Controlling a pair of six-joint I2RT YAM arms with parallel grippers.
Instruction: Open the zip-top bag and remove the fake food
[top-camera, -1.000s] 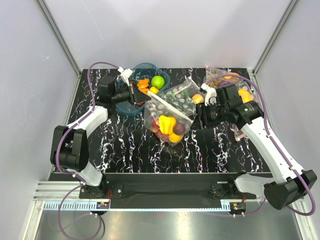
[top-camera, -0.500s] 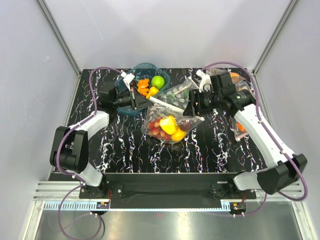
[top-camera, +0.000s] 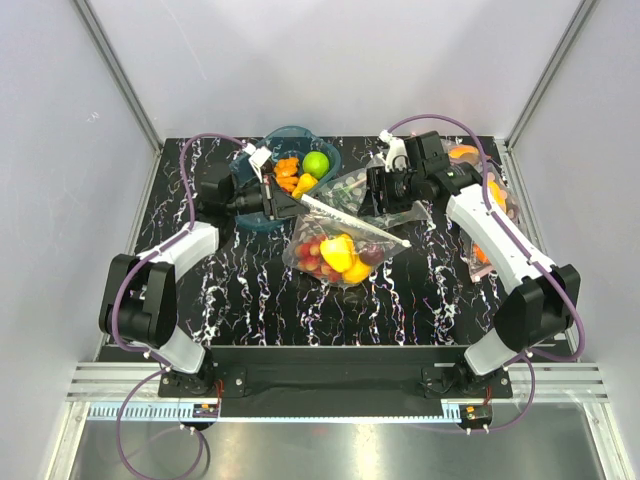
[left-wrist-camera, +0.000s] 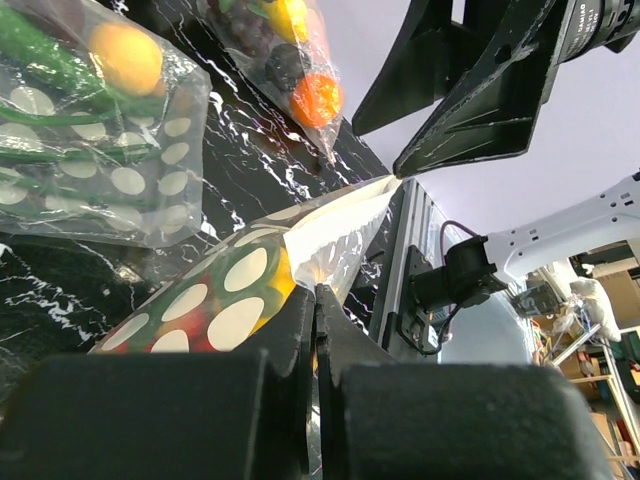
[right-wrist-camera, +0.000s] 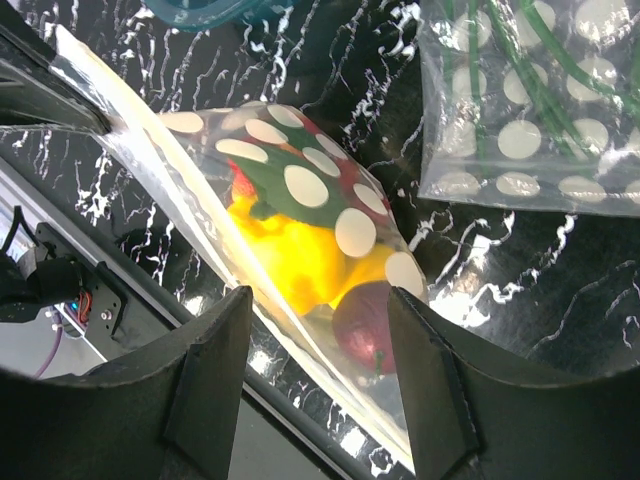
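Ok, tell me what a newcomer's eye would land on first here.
First, the clear polka-dotted zip-top bag at mid-table, stuffed with glossy yellow and red plastic fake food, its rim pinched and stretched taut by the left hand. Next, the lime-green apple in the teal plastic bowl at the far side.

- The right gripper is moved far and leftward, still near the zip-top bag's rim, with its jaws partly open.
- The bag's right end sticks out above the table, and the fake food is spread flatter.
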